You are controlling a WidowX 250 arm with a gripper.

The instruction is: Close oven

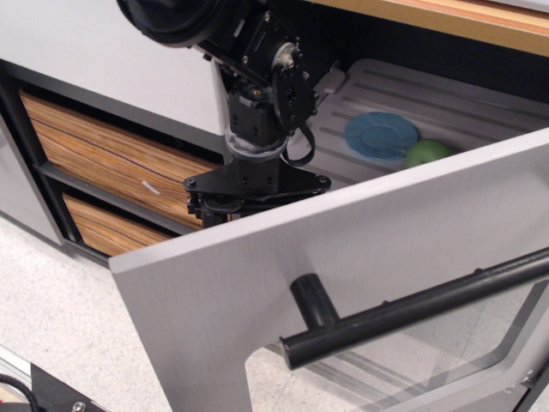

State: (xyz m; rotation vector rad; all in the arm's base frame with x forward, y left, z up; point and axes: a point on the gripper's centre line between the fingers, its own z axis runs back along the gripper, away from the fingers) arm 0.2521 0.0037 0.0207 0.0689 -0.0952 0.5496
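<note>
One thing matters here: our gripper (225, 209) sits just behind the far edge of the oven (343, 257) door, which fills the near right, handle (412, 311) running left to right. Can't tell if the claw's spread, door hides the tips.

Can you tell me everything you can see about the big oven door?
The oven door is a large flat panel that looks like brushed silver-grey metal. It stands partly open, its top edge slanting across the picture. A thick black bar handle sticks out on a round black post. Below the handle is a clear window. The black gripper sits just behind the door's top edge; whether they touch cannot be told.
</note>
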